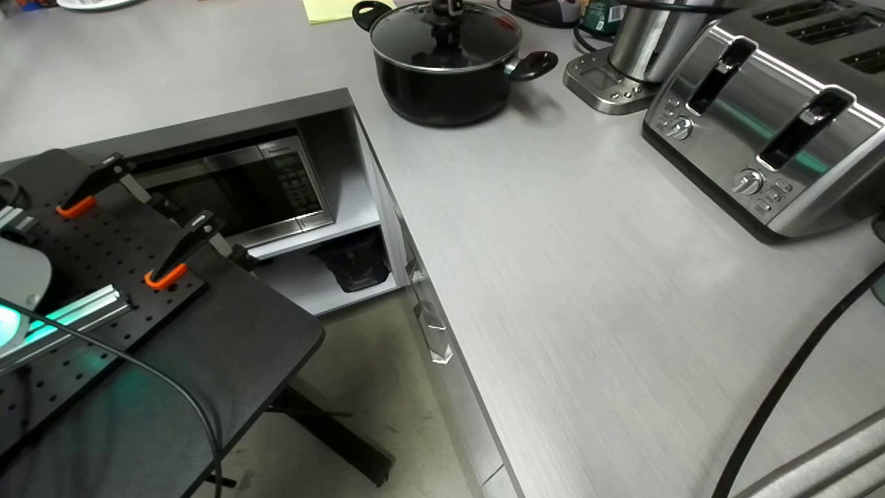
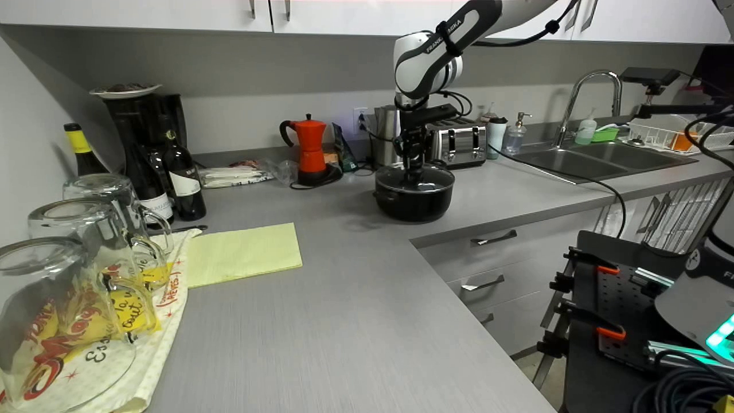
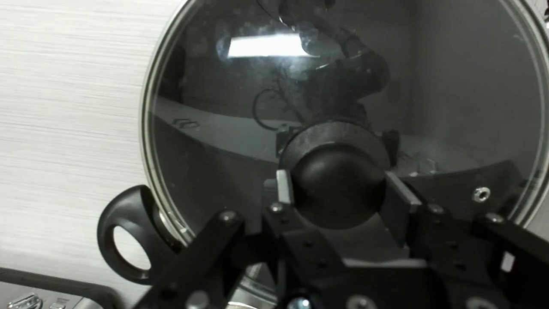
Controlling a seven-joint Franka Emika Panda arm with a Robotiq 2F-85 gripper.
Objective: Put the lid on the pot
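The gripper (image 3: 337, 184) sits on the 6 o'clock side of the wrist view and has hold of the lid (image 3: 343, 98) by its round black knob (image 3: 339, 193). Its jaws are parted only partway, to the knob's breadth, the pads (image 3: 285, 186) at 9 and 3 o'clock both looking to be in contact with it. In an exterior view the arm (image 2: 424, 63) stands at 12 o'clock above the lid, the gripper hanging straight down.

The lid lies flat over the mouth of the pot (image 1: 442, 97), its metal rim looking to meet the pot's edge along the side that shows. The knob points up between the jaws; the glass is round, equally broad along every clock line. The pot's long axis runs through its two short handles (image 1: 534, 66): in an exterior view, from between 9 and 10 o'clock across to between 3 and 4. In the wrist view one handle juts out at 8 o'clock.

The pot stands on the grey counter (image 1: 553, 277), near its inside corner. In an exterior view a steel container (image 1: 643, 48) stands at 3 o'clock from it, with a toaster (image 1: 767, 104) beyond. In an exterior view a yellow sheet (image 2: 243, 255) lies between 8 and 9 o'clock from the pot, and a red moka pot (image 2: 311, 146) stands at 10.
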